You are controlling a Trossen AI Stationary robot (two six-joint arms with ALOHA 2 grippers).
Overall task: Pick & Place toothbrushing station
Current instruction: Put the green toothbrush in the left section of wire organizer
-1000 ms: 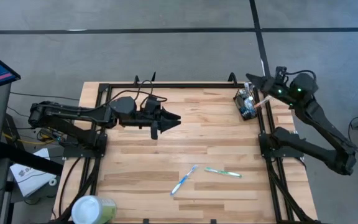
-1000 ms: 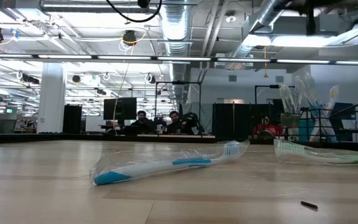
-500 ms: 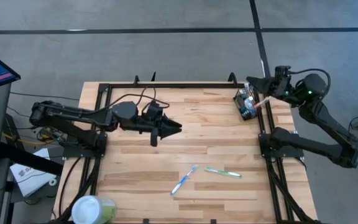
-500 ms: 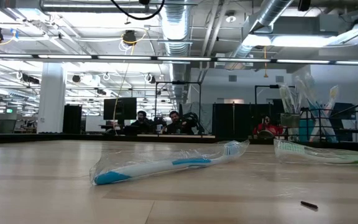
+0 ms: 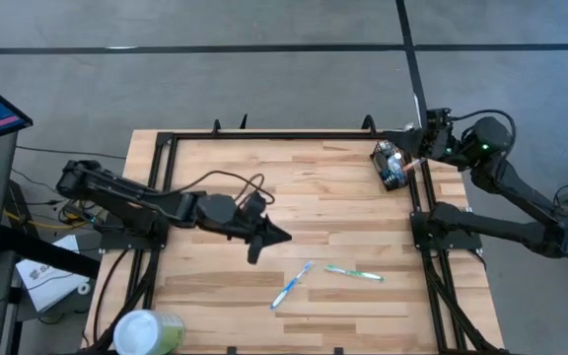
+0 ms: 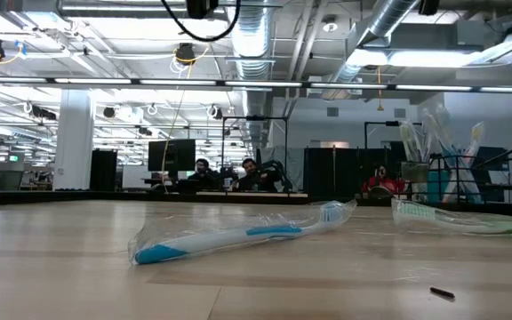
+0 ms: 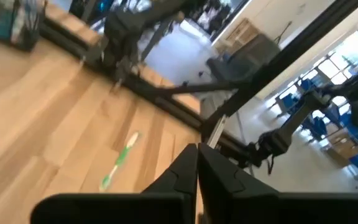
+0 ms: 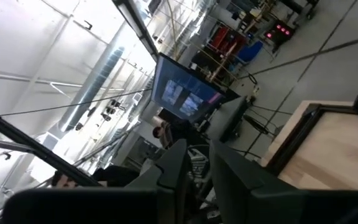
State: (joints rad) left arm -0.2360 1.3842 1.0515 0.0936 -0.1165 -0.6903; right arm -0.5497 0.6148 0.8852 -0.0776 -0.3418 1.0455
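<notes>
Left gripper (image 5: 282, 237), fingers pressed together and empty, hangs above the counter (image 5: 294, 187) near 2 toothbrushes (image 5: 291, 285), while right gripper (image 5: 411, 140), fingers slightly parted, sits beside the toothbrushing station (image 5: 390, 164).

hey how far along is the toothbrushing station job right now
Done: the toothbrushing station stands at the table's far right edge, with the right gripper slightly open beside it, holding nothing. In hand: the left gripper, shut and empty, is above the table's middle near the blue toothbrush. Left: blue and green toothbrush lie loose.
</notes>
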